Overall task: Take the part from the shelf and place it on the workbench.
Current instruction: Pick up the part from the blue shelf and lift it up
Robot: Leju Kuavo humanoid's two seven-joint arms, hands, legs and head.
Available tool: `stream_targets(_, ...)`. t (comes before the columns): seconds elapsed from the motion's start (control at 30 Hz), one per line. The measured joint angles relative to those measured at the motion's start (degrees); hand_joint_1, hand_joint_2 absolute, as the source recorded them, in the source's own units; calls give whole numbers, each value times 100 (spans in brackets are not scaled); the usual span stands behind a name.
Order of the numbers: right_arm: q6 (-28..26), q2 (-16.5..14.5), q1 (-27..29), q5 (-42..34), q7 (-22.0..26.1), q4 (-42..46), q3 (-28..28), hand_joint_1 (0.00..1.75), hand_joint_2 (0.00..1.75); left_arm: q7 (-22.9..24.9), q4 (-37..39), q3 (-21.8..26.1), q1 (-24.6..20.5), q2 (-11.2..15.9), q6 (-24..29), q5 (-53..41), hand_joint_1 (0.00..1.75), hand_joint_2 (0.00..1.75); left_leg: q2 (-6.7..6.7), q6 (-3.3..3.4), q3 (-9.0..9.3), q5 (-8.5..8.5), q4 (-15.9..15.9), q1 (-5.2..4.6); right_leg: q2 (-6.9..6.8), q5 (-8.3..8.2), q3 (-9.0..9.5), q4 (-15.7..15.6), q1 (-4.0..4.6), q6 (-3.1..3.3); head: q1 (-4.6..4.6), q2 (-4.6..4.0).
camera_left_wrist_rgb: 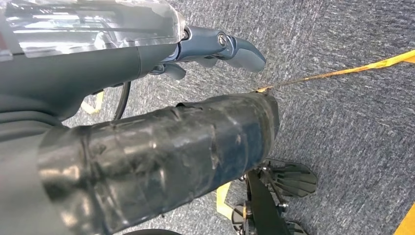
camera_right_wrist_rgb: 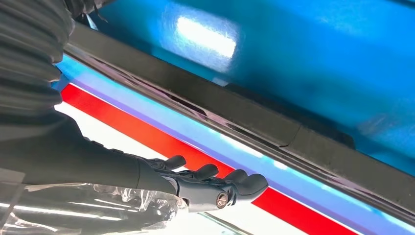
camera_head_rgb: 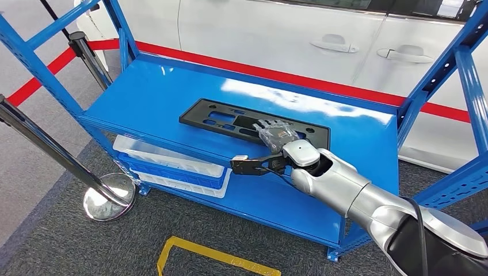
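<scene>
From my feed I've got grey carpet floor (camera_head_rgb: 69, 241) with yellow tape (camera_head_rgb: 216, 253) marked on it, a chrome stanchion (camera_head_rgb: 106, 198), a red belt barrier (camera_head_rgb: 299, 77), and a white car (camera_head_rgb: 322, 34) parked right behind the glossy blue shelf (camera_head_rgb: 161, 92), glare bouncing off it.

Black part (camera_head_rgb: 230, 119) on blue shelf (camera_head_rgb: 144, 92)

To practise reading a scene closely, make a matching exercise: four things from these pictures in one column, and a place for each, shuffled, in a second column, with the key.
Things:
1. black part
2. right hand
3. white and blue trays
4. chrome post base

Places:
A. on the grey floor beside the shelf
B. lying flat on the upper blue shelf
C. on the lower shelf
D. over the near edge of the part

Pairs: 1-B, 2-D, 3-C, 4-A
</scene>
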State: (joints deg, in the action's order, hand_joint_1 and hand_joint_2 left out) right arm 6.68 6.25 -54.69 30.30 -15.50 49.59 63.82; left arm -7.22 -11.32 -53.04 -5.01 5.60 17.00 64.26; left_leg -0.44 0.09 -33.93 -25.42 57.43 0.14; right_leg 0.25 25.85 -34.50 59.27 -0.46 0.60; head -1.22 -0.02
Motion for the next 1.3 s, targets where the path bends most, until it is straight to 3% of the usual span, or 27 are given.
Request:
stream_targets(0.3, 129, -1, -63, -74, 14, 37, 0, 0, 175, 29, 0, -37, 0, 2, 2, -7, 0, 0, 0, 0, 0, 0, 0, 0, 0, 0, 0, 0, 1, 0, 0, 0)
stream_targets(0.43, 129, -2, -95, -88, 2, 58, 0, 0, 0, 26, 0, -66, 0, 2, -3, -7, 0, 0, 0, 0, 1, 0, 0, 0, 0, 0, 0, 0, 1, 0, 0, 0)
stream_targets(0.53, 116, -1, -91, -93, -8, 63, 0, 0, 0, 16, 0, -86, 0, 2, -10, -9, 0, 0, 0, 0, 0, 0, 0, 0, 0, 0, 0, 0, 1, 0, 0, 0)
stream_targets(0.67, 91, 0, -77, -93, -14, 57, 0, 0, 175, 18, 0, -107, 0, 2, -9, -11, 0, 0, 0, 0, 0, 0, 0, 0, 0, 0, 0, 0, 0, 0, 0, 0)
stream_targets(1.3, -123, 130, 28, 40, -317, -291, -8, 0, 175, 105, 0, -117, 2, 7, 4, -5, 0, 0, 0, 0, 1, 0, 0, 0, 0, 0, -1, 0, 0, 0, 0, 0)
